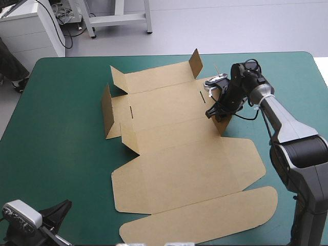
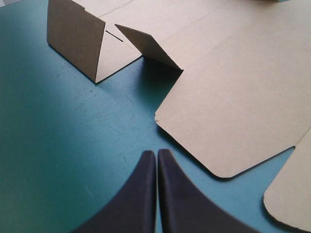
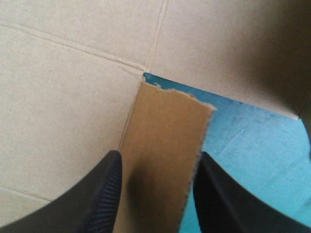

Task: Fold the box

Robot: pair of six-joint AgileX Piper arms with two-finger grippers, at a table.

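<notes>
The right pincer [image 3: 158,162] stands wide, one black finger on each side of a small raised flap [image 3: 165,131] of the box [image 1: 184,169]; past the flap the brown sheet lies flat on the teal-green table [image 1: 61,133]; the left pincer [image 2: 156,154] is closed to a point over the cover, apart from the board; a rounded corner lies just ahead of it; farther ahead a side wall [image 2: 73,39] stands upright.

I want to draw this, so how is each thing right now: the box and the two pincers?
Box: mostly flat, a few flaps raised at the far end.
Left pincer: shut, holding nothing, over the teal-green cover.
Right pincer: open, a box flap between its jaws.
</notes>
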